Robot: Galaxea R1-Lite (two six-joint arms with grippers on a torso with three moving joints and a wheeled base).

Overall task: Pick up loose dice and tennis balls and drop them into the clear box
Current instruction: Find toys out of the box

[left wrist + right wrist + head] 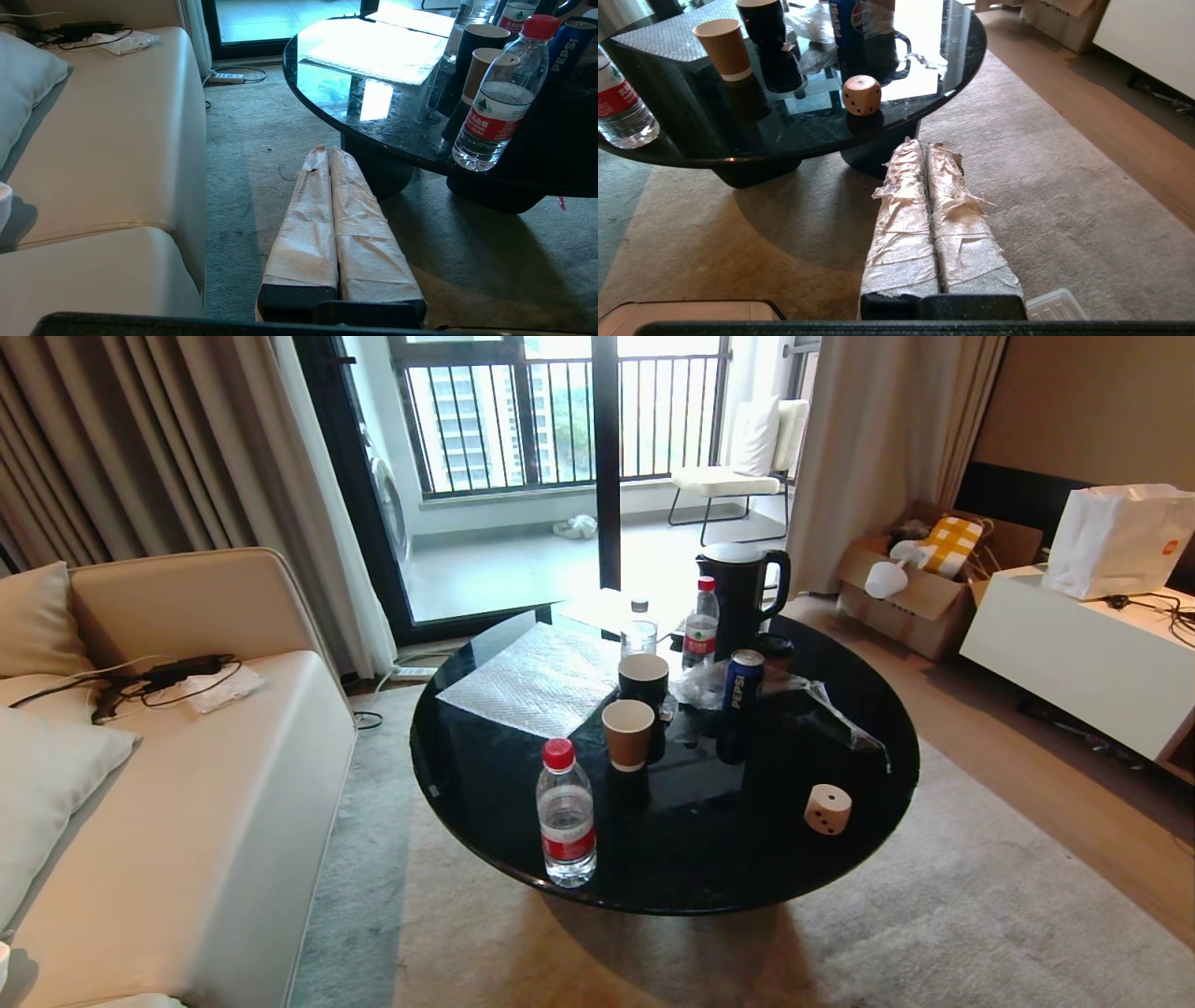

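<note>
One beige die (827, 808) is sitting alone near the right front edge of the round black counter (485, 784), well apart from the red-capped water bottle (566, 812) standing at the left front and the brown paper cup (627, 735) and Pepsi can (742, 695) lining up mid-counter. Down low on the left, the left gripper (326, 154) is hanging over the carpet (261, 140) between sofa (107, 140) and counter, its wrapped jaws pressing together with nothing between them. Over on the right, the right gripper (921, 145) is hovering above the rug (1041, 186) just short of the counter's edge, jaws likewise squeezing flat and empty, with the die resting on the glass beyond them.
</note>
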